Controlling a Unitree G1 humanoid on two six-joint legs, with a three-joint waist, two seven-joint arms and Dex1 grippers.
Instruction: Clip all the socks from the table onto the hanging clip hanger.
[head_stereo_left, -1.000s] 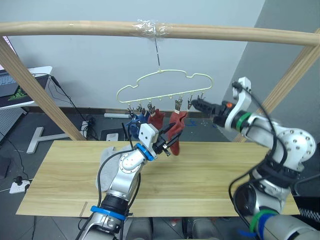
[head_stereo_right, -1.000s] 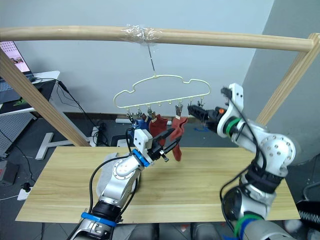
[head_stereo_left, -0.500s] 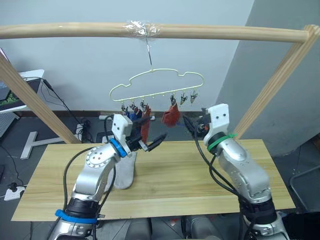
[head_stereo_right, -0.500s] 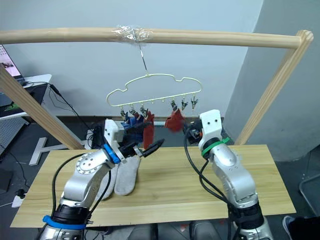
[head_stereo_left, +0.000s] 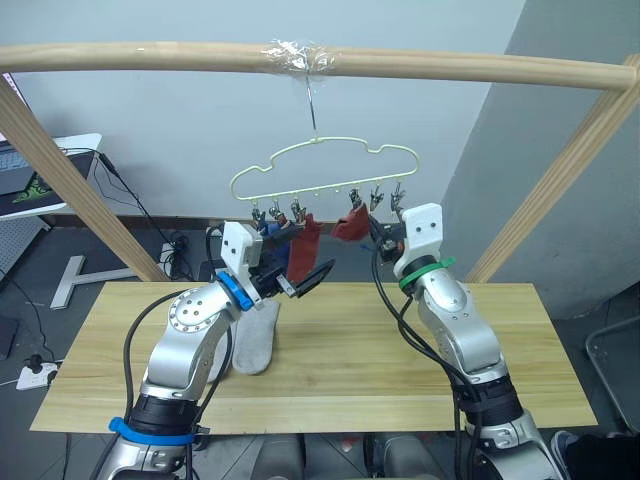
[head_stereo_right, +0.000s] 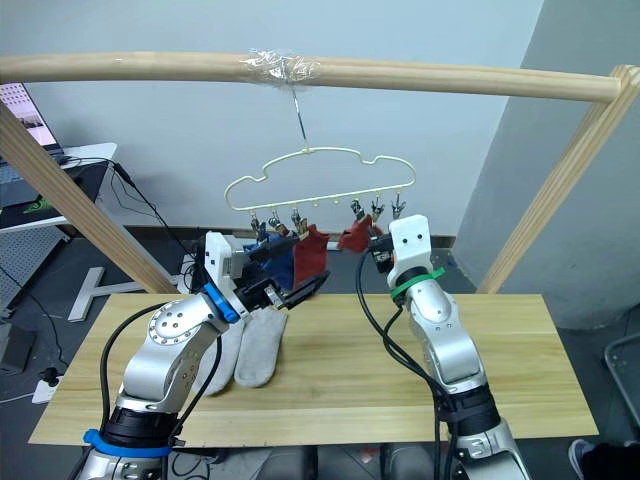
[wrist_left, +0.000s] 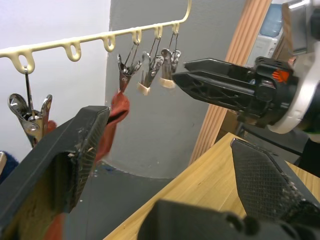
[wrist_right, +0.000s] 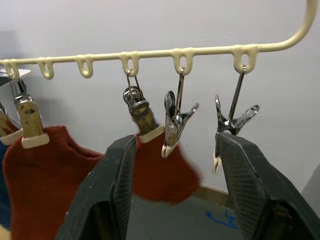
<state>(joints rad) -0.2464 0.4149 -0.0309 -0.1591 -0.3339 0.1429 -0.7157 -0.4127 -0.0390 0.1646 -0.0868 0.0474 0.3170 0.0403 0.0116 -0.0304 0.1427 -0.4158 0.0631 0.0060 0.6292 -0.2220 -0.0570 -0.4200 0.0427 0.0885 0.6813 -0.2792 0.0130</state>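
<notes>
The clip hanger (head_stereo_left: 325, 168) hangs by its hook from a wooden pole. A blue sock (head_stereo_left: 270, 236) and two rust red socks (head_stereo_left: 306, 247) (head_stereo_left: 350, 226) are clipped to it. Two clips (wrist_right: 175, 122) (wrist_right: 231, 121) at its right end are bare. Two light grey socks (head_stereo_right: 248, 345) lie on the table (head_stereo_left: 380, 370), partly behind my left arm. My left gripper (head_stereo_left: 300, 265) is open just below the hanging socks, holding nothing. Beside the right-hand red sock, my right gripper (head_stereo_left: 380, 235) is open under the bare clips, its fingers (wrist_right: 107, 200) empty.
A thick wooden pole frame (head_stereo_left: 150, 55) spans the top, with slanted legs (head_stereo_left: 60, 165) (head_stereo_left: 560, 175) at both sides. A white desk with a laptop (head_stereo_left: 40, 165) stands at the far left. Cables lie on the floor (head_stereo_left: 180, 250) behind the table.
My right arm has swung in from the far right to just under the hanger's right clips. My left gripper has pulled back from the second red sock, which now hangs clipped.
</notes>
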